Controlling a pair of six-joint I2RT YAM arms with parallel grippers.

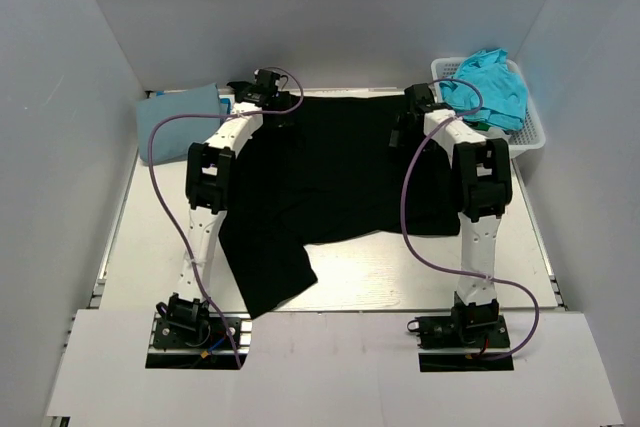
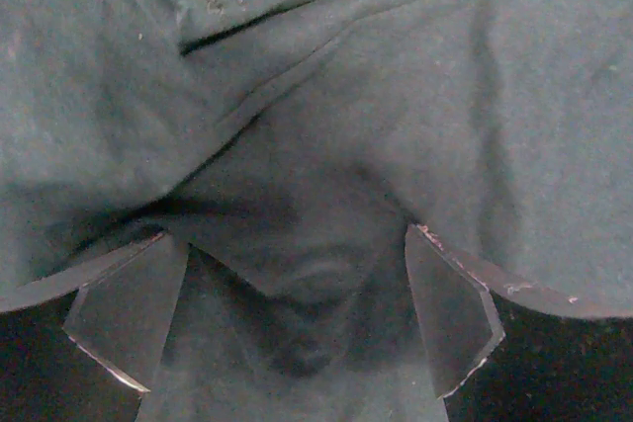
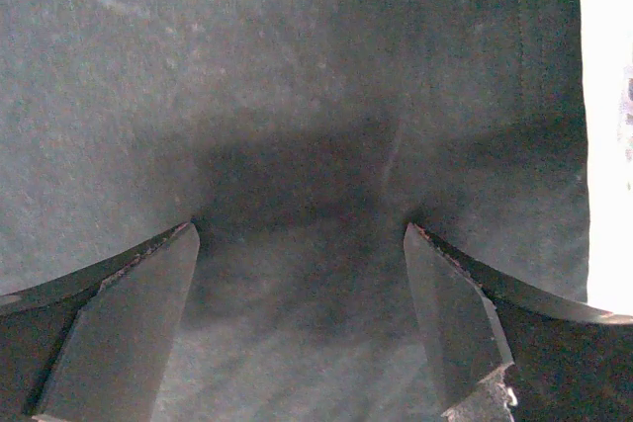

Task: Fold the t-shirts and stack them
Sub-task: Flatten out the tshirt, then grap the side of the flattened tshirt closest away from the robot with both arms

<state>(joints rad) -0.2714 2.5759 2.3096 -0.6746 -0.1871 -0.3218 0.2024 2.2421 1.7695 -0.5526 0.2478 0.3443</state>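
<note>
Left gripper (image 2: 295,244) and right gripper (image 3: 300,236), both wide open, at far edge of black t-shirt (image 1: 330,177).

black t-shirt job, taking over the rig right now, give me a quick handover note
Left gripper: open, at the black t-shirt, far left edge, cloth bunched up under it.
Right gripper: open, over flat cloth at the far right edge.
Done: light blue t-shirt looks folded at far left.
To do: black t-shirt is spread out, unfolded; turquoise t-shirt is crumpled in the white basket.
</note>
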